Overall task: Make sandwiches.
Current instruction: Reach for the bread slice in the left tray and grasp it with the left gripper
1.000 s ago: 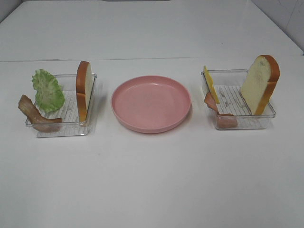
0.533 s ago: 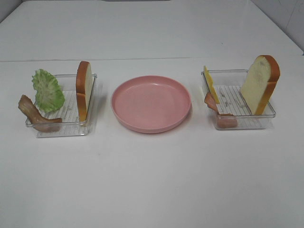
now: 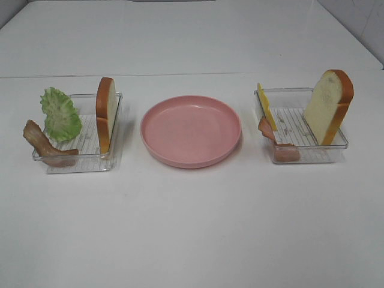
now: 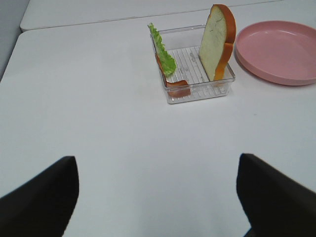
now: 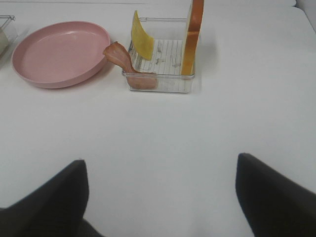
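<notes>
Basically unstarted: left gripper (image 4: 155, 163) and right gripper (image 5: 159, 160) spread wide, empty; round pink plate (image 3: 191, 131) bare; clear plastic trays (image 3: 78, 163) holding upright white toy bread slices (image 3: 327, 105), green lettuce leaf (image 3: 60, 114), brown bacon strip (image 3: 42, 144), yellow cheese square (image 3: 266, 107), pink ham (image 3: 287, 154); all stacking left.

2 white tabletops (image 3: 192, 228) joined at a seam (image 3: 180, 75), grey tiles (image 3: 373, 27) beyond the far right corner, even light

I'm working at a lab-type test bench, not a real kitchen: plain white table (image 4: 98, 123) spreading ahead of my jaws, toy bread slices (image 3: 327, 108) standing in clear trays (image 3: 84, 165).
</notes>
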### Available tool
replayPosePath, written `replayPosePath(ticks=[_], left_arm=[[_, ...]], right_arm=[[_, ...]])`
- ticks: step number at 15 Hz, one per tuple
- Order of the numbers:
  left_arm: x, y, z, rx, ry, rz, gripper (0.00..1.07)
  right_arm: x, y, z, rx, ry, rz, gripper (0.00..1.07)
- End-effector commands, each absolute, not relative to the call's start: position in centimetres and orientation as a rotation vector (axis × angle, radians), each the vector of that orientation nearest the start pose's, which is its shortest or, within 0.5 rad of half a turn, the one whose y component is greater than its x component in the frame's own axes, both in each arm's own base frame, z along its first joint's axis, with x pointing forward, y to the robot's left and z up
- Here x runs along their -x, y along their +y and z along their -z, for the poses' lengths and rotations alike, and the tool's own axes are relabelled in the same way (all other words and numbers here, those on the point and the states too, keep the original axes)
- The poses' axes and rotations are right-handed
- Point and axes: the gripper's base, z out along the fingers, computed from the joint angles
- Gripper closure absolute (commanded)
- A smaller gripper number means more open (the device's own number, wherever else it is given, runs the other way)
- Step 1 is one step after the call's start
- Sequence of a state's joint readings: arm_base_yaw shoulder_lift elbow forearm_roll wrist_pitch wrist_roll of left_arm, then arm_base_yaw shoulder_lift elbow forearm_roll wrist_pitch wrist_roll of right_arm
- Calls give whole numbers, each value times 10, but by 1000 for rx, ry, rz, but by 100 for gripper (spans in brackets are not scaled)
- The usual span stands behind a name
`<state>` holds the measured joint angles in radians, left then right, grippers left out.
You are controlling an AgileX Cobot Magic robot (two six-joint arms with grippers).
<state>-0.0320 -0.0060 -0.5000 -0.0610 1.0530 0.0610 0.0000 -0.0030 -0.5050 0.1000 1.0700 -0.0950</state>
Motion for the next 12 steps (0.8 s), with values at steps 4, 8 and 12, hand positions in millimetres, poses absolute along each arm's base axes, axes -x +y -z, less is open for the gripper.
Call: replayPosePath(ticks=[4, 8, 12], left_arm=[[8, -5, -278, -96, 2000, 65, 24], [-5, -5, -308, -93, 1959, 64, 26], [-51, -9, -339, -75, 1992, 107, 26]], right_arm=[[8, 8, -278, 108, 2017, -59, 30], [8, 8, -278, 108, 2017, -59, 30], [8, 8, -278, 108, 2017, -59, 30]])
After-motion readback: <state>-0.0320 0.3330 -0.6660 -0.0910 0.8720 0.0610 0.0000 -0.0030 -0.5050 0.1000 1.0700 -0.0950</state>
